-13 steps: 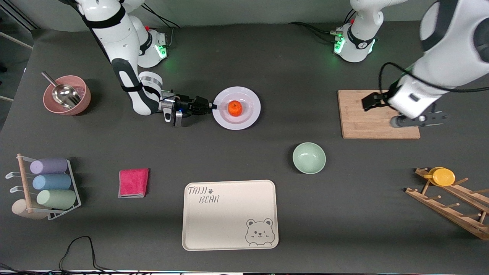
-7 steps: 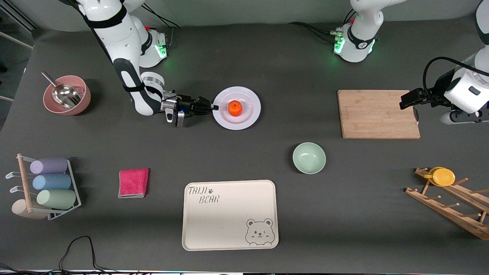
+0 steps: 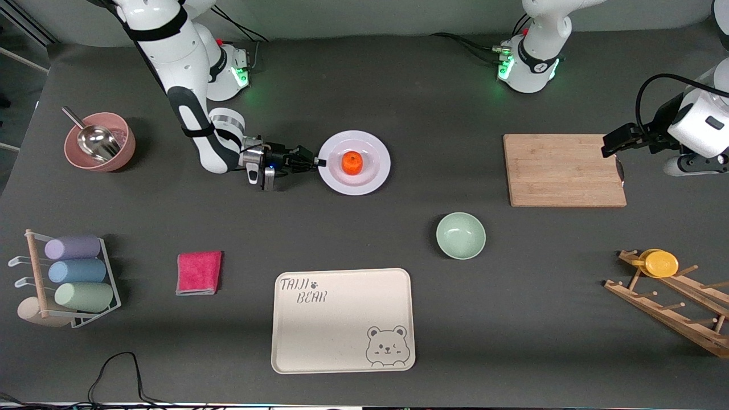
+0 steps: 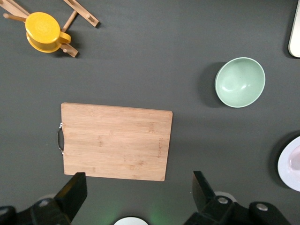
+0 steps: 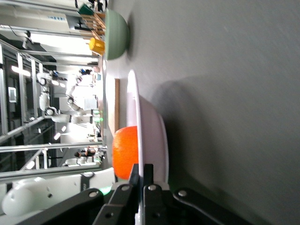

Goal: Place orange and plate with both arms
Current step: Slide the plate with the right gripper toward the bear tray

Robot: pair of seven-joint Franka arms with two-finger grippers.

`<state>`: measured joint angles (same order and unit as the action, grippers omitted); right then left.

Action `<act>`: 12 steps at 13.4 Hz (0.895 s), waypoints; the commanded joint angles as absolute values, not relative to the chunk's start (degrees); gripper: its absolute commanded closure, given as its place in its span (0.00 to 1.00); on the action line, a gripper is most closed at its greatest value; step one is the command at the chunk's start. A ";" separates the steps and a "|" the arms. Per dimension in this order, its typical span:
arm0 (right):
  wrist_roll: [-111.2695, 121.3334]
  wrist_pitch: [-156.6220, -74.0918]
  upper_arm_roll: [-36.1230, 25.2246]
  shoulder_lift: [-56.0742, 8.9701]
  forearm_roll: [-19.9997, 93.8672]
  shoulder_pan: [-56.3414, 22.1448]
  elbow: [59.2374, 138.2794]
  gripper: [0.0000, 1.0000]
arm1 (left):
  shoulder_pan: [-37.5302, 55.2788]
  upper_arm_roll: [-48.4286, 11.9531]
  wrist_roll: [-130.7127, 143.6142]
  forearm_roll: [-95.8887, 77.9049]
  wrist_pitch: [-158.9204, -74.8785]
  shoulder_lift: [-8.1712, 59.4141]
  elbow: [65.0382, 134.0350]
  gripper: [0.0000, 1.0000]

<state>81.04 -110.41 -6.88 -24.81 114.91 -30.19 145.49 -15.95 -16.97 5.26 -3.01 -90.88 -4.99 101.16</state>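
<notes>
The orange lies in the middle of the white plate, which is mid-table. My right gripper is shut on the plate's rim at the side toward the right arm's end, low by the table. In the right wrist view its fingers pinch the rim, with the orange just past them. My left gripper is open and empty, high over the table at the left arm's end of the wooden cutting board. The left wrist view shows its gripper spread wide above the board.
A pale green bowl and a cream bear tray lie nearer the camera than the plate. A pink bowl with a scoop, a cup rack, a pink cloth and a wooden rack with a yellow cup stand near the ends.
My left arm has moved a little toward its end of the table. The plate with the orange has shifted slightly in my right gripper's hold.
</notes>
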 commanded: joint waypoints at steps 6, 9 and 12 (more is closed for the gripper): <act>65.67 -111.18 -7.03 -9.15 109.60 -26.72 146.08 1.00 | -14.94 -16.96 3.96 0.17 -92.64 -7.82 101.69 0.00; 64.95 -111.18 -7.03 -10.36 109.25 -25.32 143.19 1.00 | -14.59 -18.72 4.04 0.53 -93.69 -8.08 101.60 0.00; 64.69 -110.92 -7.03 -18.25 109.16 -23.21 133.54 1.00 | -14.76 -19.16 4.04 0.44 -93.87 -8.26 101.69 0.00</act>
